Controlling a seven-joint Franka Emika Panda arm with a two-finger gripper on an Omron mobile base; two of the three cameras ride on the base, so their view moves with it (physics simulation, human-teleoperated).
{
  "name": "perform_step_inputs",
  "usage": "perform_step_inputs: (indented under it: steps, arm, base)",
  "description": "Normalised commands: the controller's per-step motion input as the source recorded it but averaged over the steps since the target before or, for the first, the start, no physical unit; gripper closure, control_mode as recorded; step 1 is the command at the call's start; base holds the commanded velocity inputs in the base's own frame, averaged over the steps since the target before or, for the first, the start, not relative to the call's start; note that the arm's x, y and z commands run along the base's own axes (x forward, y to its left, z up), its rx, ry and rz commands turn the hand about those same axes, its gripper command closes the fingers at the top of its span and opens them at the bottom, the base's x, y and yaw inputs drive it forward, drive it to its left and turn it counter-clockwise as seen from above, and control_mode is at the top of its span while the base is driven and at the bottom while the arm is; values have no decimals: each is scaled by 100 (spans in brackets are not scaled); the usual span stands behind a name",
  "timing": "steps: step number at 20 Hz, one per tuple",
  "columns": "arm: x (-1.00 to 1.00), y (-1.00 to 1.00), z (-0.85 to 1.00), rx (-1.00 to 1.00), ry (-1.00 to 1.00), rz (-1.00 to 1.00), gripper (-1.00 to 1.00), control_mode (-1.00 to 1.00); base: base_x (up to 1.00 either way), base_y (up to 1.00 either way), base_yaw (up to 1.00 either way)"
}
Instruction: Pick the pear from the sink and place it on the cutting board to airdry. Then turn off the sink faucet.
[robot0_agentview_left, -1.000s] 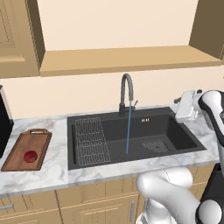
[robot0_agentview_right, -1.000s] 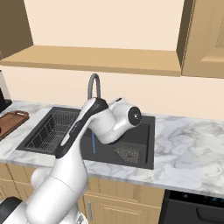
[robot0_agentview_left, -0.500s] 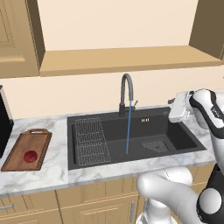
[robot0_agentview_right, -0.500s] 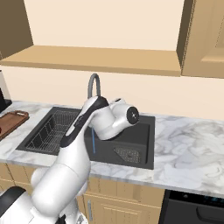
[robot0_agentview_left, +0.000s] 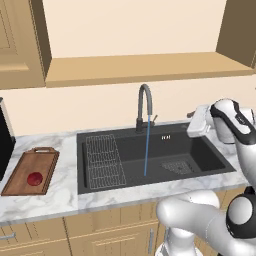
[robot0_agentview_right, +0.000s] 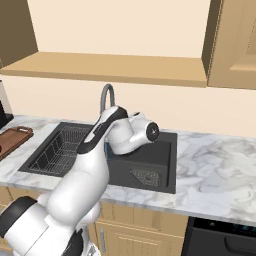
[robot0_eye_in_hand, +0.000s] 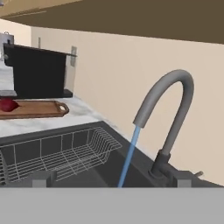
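The dark red pear (robot0_agentview_left: 34, 178) lies on the brown cutting board (robot0_agentview_left: 25, 186) left of the sink (robot0_agentview_left: 200, 155); the hand view shows the pear (robot0_eye_in_hand: 6, 105) and the board (robot0_eye_in_hand: 39, 109) too. The sink faucet (robot0_agentview_left: 145, 107) runs, a blue stream (robot0_agentview_left: 146, 150) falling into the basin. My gripper (robot0_agentview_left: 192, 122) hangs open over the sink's right end, right of the faucet and apart from it. In the hand view the fingertips (robot0_eye_in_hand: 41, 178) stand wide with nothing between them, facing the faucet (robot0_eye_in_hand: 170, 113) and its small lever (robot0_eye_in_hand: 199, 174).
A wire rack (robot0_agentview_left: 104, 160) fills the sink's left part and a drain grate (robot0_agentview_left: 176, 166) sits at its right. A black appliance (robot0_agentview_left: 5, 140) stands behind the board. A wooden shelf (robot0_agentview_left: 145, 67) runs above the faucet. My arm covers the middle of the sink (robot0_agentview_right: 160, 150) in the right base view.
The hand has moved left over the sink's right end, toward the faucet. The jaws stayed open. Pear, board and water stream are unchanged.
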Motion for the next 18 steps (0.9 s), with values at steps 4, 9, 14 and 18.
perform_step_inputs:
  steps: [4, 9, 14, 18]
  arm:
    - [21, 9, -10, 1, 0, 0, -100, -100]
    - [21, 15, -15, 0, 0, 0, -100, -100]
    - [19, 21, -17, 0, 0, 0, -100, -100]
    - [33, 10, -11, 0, 0, -2, -100, -100]
  base:
    - [0, 0, 0]
    - [0, 0, 0]
    - [0, 0, 0]
    - [0, 0, 0]
